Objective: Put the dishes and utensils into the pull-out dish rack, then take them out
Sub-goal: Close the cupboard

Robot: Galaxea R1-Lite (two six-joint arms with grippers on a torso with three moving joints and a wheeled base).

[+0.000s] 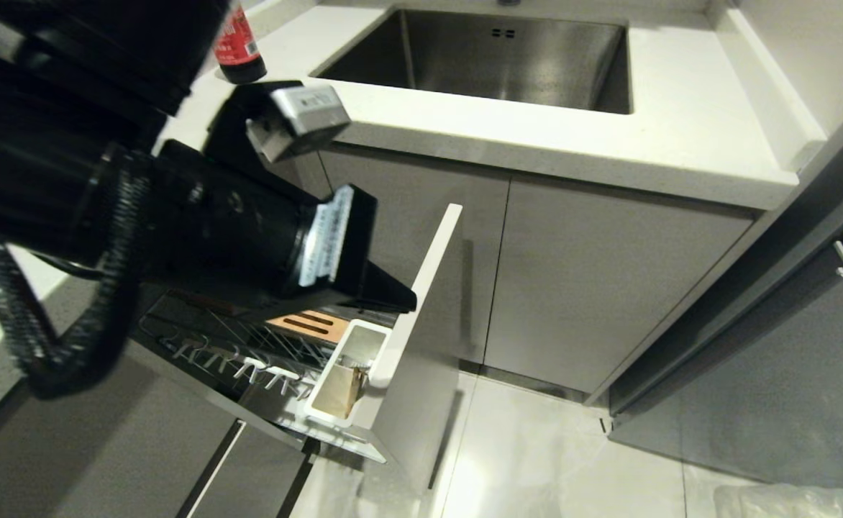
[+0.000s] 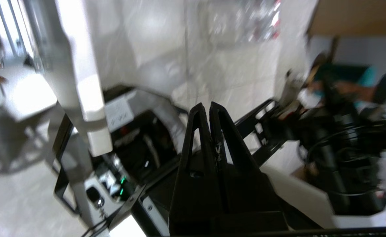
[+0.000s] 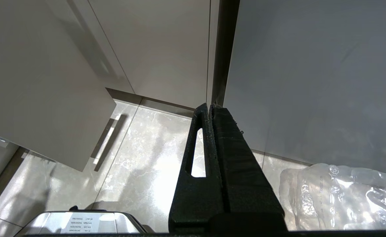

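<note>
The pull-out dish rack [image 1: 234, 345] stands open below the counter. Its pale grey front panel [image 1: 432, 309], white utensil caddy [image 1: 353, 360] and slotted wooden board [image 1: 305, 324] all show. My left arm reaches across the rack from the left. My left gripper [image 1: 408, 302] [image 2: 209, 106] is shut on nothing, with its tip just above the caddy beside the front panel. My right gripper [image 3: 210, 107] hangs low, shut and empty, pointing at the floor. The dishes and utensils are out of view, and the arm hides much of the rack.
A steel sink [image 1: 493, 57] is set into the white counter [image 1: 680, 144], with a red-labelled bottle [image 1: 238, 47] to its left. Grey cabinet doors [image 1: 594, 288] stand behind the rack. A clear plastic bag [image 3: 344, 194] lies on the tiled floor [image 1: 536, 460].
</note>
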